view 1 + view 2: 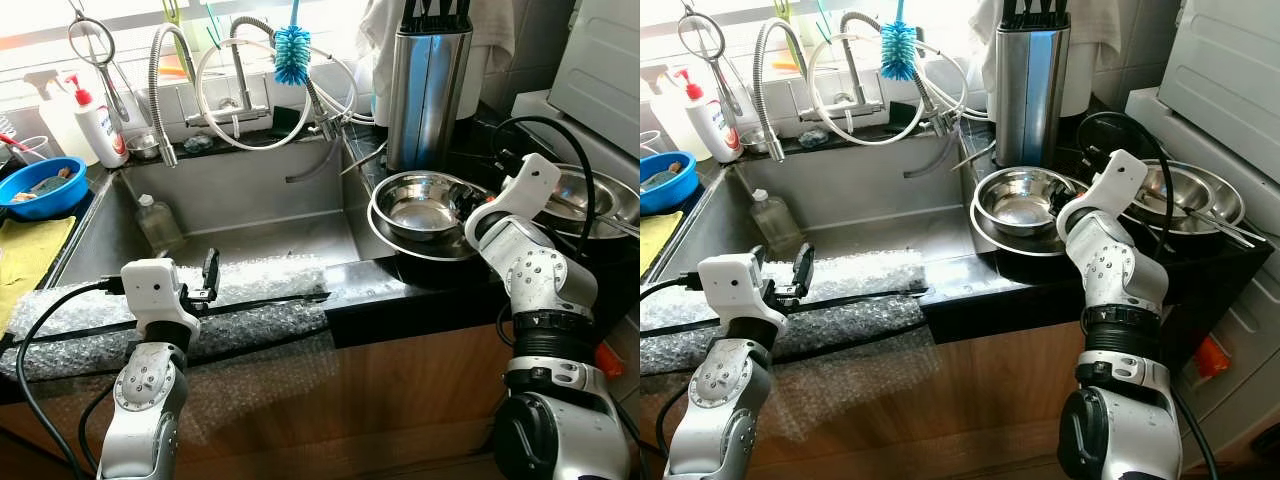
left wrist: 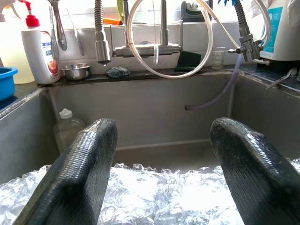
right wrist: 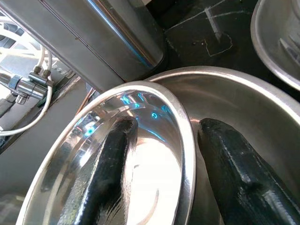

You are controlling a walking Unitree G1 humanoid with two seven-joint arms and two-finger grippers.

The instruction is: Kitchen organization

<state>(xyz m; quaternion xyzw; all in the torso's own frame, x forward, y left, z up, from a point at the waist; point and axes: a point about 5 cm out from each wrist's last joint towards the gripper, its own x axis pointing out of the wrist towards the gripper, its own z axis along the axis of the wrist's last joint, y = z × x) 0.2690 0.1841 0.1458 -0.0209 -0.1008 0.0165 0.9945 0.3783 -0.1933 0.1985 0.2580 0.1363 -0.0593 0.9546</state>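
Bowl: small steel bowl [image 1: 424,203] nested inside larger bowl [image 1: 392,244] on the dark desk [image 1: 420,285], beside the sink [image 1: 250,215].
Right claw [image 3: 161,154]: fingers apart, straddling the small bowl's rim.
Left claw [image 2: 161,154]: apart, idle over bubble wrap [image 1: 250,275].
Advice: pinch the rim squarely, then lift straight up.

Head stereo pair: looks forward and down over the sink [image 1: 250,200] and the dark counter [image 1: 1040,285]. Left wrist view: low at the sink's front edge, facing the faucet [image 2: 161,47]. Right wrist view: very close over the nested steel bowls [image 3: 140,154], apparently those on the counter.
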